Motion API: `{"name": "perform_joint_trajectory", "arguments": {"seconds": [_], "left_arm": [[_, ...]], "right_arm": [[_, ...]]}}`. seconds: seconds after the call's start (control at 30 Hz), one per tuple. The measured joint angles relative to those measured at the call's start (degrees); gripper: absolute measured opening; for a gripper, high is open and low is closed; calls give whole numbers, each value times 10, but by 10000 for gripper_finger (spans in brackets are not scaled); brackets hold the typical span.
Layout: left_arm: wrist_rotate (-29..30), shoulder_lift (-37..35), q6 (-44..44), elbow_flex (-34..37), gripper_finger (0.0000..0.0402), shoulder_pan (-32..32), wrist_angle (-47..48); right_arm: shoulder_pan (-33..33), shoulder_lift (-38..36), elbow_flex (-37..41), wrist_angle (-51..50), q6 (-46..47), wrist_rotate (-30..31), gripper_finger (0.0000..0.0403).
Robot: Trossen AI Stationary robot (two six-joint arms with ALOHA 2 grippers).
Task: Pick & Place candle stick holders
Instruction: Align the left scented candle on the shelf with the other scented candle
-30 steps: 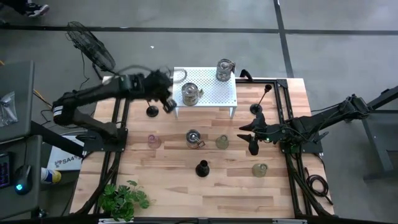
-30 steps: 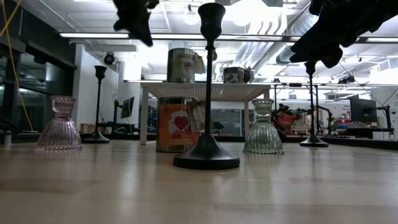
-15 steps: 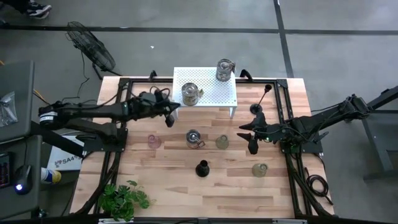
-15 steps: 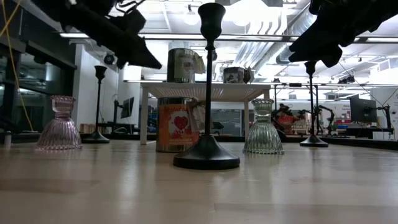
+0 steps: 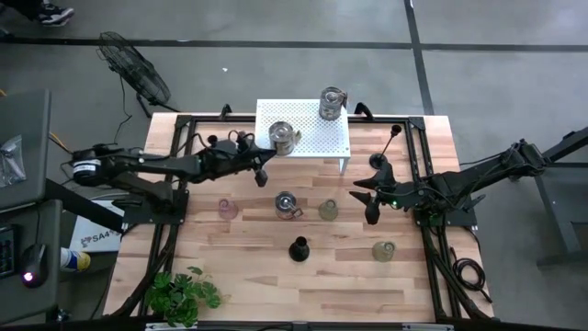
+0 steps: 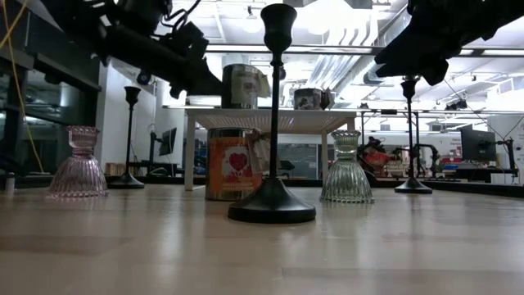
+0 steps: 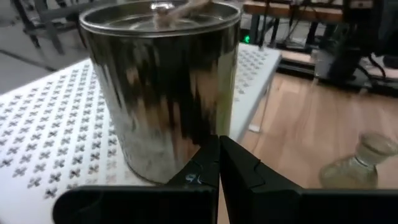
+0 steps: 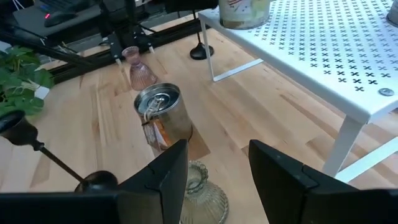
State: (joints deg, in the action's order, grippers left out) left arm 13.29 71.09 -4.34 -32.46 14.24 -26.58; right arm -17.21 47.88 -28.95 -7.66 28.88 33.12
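The left claw (image 5: pixel 263 172), fingers pressed together and empty, hovered beside the metal tin (image 5: pixel 283 138) on the white perforated stand (image 5: pixel 317 138), while the right claw (image 5: pixel 370 196), spread and empty, hung over the desk (image 5: pixel 248 267) near the greenish glass holder (image 5: pixel 328 210).

My left arm (image 5: pixel 147 165) stretches low across the table's left side toward the middle, wrist level. Its gripper (image 5: pixel 261 172) has the fingers (image 7: pixel 239 171) pressed together. My right arm (image 5: pixel 487 175) reaches in from the right edge, elbow bent. Its gripper (image 5: pixel 369 195) points toward the centre, fingers (image 8: pixel 283 177) parted about halfway with nothing between them.
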Motion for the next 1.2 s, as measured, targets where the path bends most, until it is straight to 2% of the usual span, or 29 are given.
{"name": "perform_joint_trajectory", "arguments": {"seconds": [0.13, 0.37, 0.53, 0.9, 1.2], "left_arm": [[13, 13, -15, 0, 0, 23, -10], [-13, 13, -17, -3, 0, 76, -46], [-75, 12, -26, -11, 0, 112, -48], [-110, 12, -35, -11, 0, 113, -6], [-110, 23, -34, -11, 0, 113, -38]], "right_arm": [[0, 0, 0, 2, 7, 0, 162], [0, 0, 0, 4, 9, 12, 162], [0, 0, 0, 6, 9, 15, 162], [0, 0, 0, 6, 13, 15, 162], [0, 0, 0, 6, 9, 29, 162]]}}
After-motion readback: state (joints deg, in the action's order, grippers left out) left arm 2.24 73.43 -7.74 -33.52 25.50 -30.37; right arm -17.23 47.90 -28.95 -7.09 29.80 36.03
